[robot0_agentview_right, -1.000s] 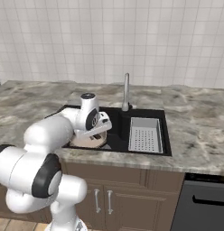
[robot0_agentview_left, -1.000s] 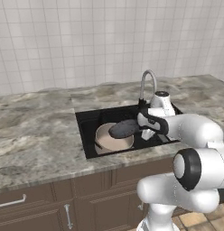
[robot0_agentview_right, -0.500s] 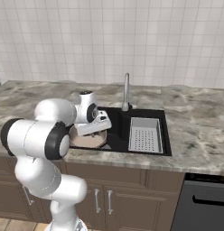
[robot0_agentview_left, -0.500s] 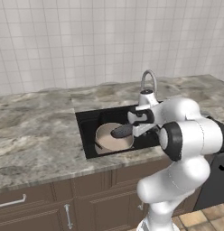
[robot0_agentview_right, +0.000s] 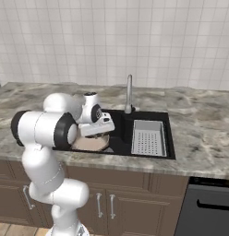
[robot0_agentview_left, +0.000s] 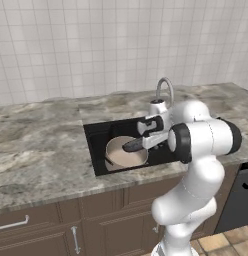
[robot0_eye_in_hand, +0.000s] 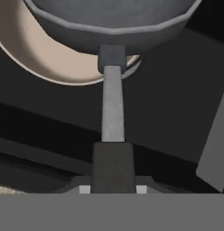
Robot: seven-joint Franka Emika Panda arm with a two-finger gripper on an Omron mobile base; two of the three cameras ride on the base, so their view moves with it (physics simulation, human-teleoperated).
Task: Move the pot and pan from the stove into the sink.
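The dark pan [robot0_eye_in_hand: 114, 22] hangs over the beige pot [robot0_eye_in_hand: 41, 54], which sits in the left basin of the black sink [robot0_agentview_left: 96, 150]. My gripper [robot0_eye_in_hand: 113, 187] is shut on the end of the pan's long grey handle [robot0_eye_in_hand: 113, 103]. In the left base view the pan [robot0_agentview_left: 133, 146] hovers just above the pot [robot0_agentview_left: 121, 155], with the gripper [robot0_agentview_left: 150, 140] to its right. In the right base view the gripper [robot0_agentview_right: 100, 129] is above the pot [robot0_agentview_right: 91, 144]. The stove is out of view.
A curved silver faucet [robot0_agentview_left: 165, 87] stands behind the sink. A grey perforated drainer tray [robot0_agentview_right: 147, 137] fills the right basin. Marble counter [robot0_agentview_left: 41, 150] surrounds the sink, with a tiled wall behind and wooden cabinets below.
The arm's elbow has swung up and folded closer over the sink. The pan has stayed over the pot, still held by its handle.
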